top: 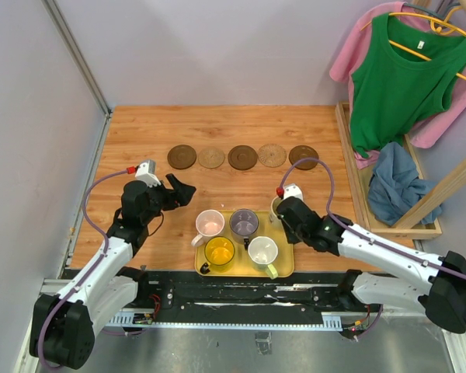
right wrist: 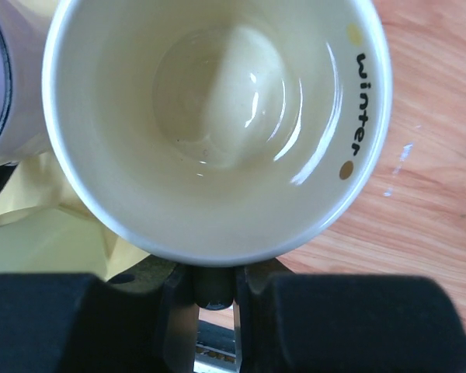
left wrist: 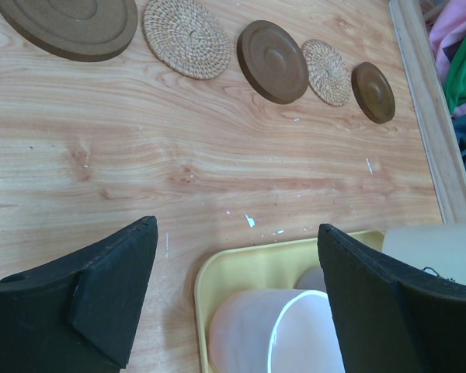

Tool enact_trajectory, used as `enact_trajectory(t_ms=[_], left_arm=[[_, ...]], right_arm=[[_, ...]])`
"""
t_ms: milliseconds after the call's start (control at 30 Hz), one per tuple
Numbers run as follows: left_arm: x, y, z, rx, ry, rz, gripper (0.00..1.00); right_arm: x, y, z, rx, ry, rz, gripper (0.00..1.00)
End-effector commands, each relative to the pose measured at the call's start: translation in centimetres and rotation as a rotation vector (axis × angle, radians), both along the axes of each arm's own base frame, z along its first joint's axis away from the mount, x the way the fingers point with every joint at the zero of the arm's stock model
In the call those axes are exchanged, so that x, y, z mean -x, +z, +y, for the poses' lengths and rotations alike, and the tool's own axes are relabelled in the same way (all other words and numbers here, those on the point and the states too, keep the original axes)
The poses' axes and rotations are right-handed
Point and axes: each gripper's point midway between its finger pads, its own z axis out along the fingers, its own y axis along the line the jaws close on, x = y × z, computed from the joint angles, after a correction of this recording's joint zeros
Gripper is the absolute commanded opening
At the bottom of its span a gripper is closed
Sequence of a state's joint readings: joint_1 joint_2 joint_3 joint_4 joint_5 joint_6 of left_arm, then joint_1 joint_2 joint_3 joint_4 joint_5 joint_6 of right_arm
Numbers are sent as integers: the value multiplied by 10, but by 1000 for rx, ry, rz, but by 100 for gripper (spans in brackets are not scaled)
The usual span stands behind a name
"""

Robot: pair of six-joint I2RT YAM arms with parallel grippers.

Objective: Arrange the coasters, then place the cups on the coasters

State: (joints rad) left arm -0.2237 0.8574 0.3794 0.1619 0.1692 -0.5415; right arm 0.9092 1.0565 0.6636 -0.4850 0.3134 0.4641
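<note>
Five coasters lie in a row at the back of the table: dark brown (top: 182, 156), tan (top: 211, 158), dark brown (top: 242, 157), tan (top: 272, 155), dark brown (top: 303, 156). On the yellow tray (top: 286, 264) stand the pink cup (top: 210, 223), purple-grey cup (top: 244, 223), yellow cup (top: 219, 252) and pale green-white cup (top: 263, 251). My right gripper (right wrist: 215, 287) is shut on the dark handle of the cream cup (right wrist: 217, 116), at the tray's back right corner (top: 278, 206). My left gripper (left wrist: 237, 227) stands open left of the tray, with the pink cup (left wrist: 272, 334) just to the right of it.
A wooden rail (top: 349, 167) bounds the table on the right. Behind it a rack holds a green top (top: 404, 78), pink clothing (top: 349, 54) and a blue cloth (top: 392, 183). A grey wall (top: 39, 155) closes the left side.
</note>
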Motion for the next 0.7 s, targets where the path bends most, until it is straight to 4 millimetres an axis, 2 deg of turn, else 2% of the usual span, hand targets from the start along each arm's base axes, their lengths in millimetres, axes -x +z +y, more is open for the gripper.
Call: enact_trajectory(t_ms=[0,167,333,500,667], left_arm=[[-3,4,1,7,9,-16,87],[-8,9,1,5,11,-30,87],[-14,12,0,3,10,-37,88],[-22,14,-2,-2,5,-37,88],[-31,20,-2,-5,17,-51,88]], right_arm=[[-33,46,-3,42,-32,-198,1],[-64,75,-18,145,-71,-302,1],[-102,93,-28,122,-103,-364,1],[-145,102,-45,40,-158,-375,1],[-184,100,-62,68,-183,-352,1]])
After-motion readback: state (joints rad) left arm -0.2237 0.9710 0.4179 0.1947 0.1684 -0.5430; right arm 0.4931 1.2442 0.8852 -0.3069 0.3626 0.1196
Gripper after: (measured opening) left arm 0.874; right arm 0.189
